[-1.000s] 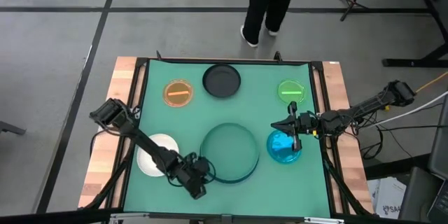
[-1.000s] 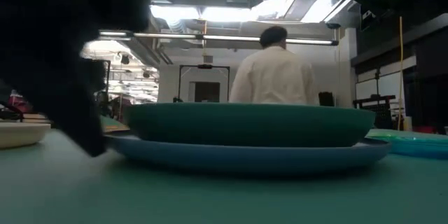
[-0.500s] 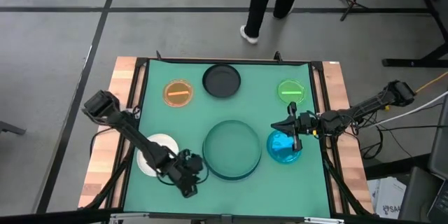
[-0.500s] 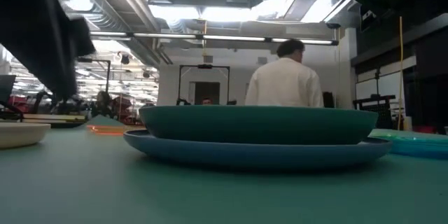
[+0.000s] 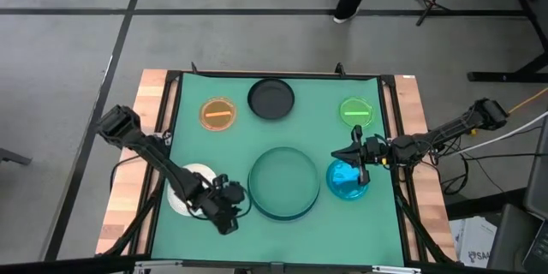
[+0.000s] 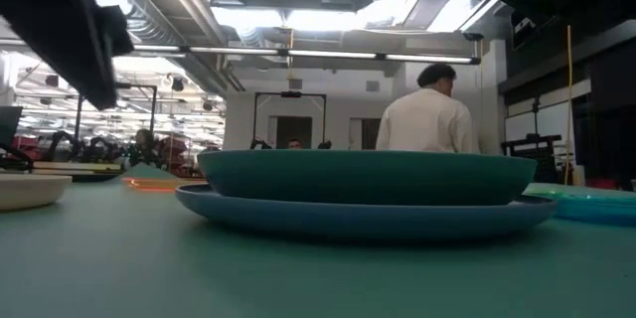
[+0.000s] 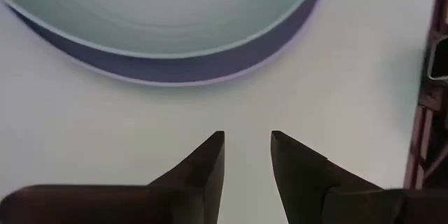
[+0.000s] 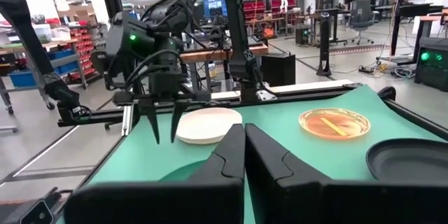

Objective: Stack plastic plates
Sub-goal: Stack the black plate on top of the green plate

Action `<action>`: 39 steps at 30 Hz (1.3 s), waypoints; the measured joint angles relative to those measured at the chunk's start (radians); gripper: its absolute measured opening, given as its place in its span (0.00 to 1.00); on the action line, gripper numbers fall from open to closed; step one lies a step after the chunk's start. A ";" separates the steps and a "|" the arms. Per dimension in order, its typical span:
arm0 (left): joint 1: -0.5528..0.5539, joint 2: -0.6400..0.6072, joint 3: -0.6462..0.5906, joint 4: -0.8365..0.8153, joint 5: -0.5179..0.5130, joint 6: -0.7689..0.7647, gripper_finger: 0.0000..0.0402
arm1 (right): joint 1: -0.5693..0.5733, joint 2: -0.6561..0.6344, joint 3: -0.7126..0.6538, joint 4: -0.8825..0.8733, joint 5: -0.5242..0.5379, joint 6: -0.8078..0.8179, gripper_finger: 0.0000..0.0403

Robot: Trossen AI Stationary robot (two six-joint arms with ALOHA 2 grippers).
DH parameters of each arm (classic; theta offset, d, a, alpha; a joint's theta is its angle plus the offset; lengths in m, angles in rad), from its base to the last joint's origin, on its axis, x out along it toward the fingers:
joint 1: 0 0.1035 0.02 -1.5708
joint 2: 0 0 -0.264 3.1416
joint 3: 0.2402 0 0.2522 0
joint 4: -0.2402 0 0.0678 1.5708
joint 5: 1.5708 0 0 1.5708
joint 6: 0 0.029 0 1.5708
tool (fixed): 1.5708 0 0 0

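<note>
A dark teal plate [image 5: 283,178] [image 6: 363,177] sits inside a larger light blue plate [image 5: 257,205] [image 6: 368,219] at the table's middle near side. My left gripper [image 5: 224,210] [image 7: 247,143] hovers open just left of this stack, between it and the white plate [image 5: 187,190] [image 8: 208,124]. My right gripper [image 5: 358,156] [image 8: 244,140] is shut and held over the far edge of the cyan plate [image 5: 347,181]. The orange plate [image 5: 217,113], black plate [image 5: 271,98] and green plate [image 5: 356,110] lie flat along the far side.
Green mat [image 5: 385,223] covers the table inside a dark frame [image 5: 398,120]. Free mat lies near the stack and between the far plates and the stack. A person [image 6: 427,119] walks in the room beyond the far edge.
My left gripper has drawn back from the near-left rim of the stack toward the table's left edge and risen. The two stacked plates have shifted slightly toward the right and now lie still. The person behind the table has walked to the right.
</note>
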 joint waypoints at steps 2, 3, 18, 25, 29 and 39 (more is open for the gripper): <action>0.024 0.000 0.000 -0.019 0.016 0.001 0.30 | 0.000 0.000 0.000 -0.008 0.000 0.001 0.00; 0.035 0.000 0.000 -0.034 0.021 0.001 0.31 | 0.000 0.000 0.000 -0.009 0.000 0.001 0.00; 0.136 0.000 0.000 -0.236 0.301 -0.131 0.52 | 0.000 0.000 0.000 -0.014 0.000 0.017 0.00; 0.105 0.000 0.000 -0.349 0.338 -0.239 0.51 | 0.000 0.002 0.000 -0.014 0.000 0.019 0.00; 0.070 0.000 0.000 -0.372 0.318 -0.284 0.51 | 0.000 0.017 0.000 -0.015 0.000 0.019 0.00; 0.105 0.000 0.000 -0.362 0.078 -0.184 0.51 | 0.000 0.080 0.000 0.042 0.011 0.026 0.00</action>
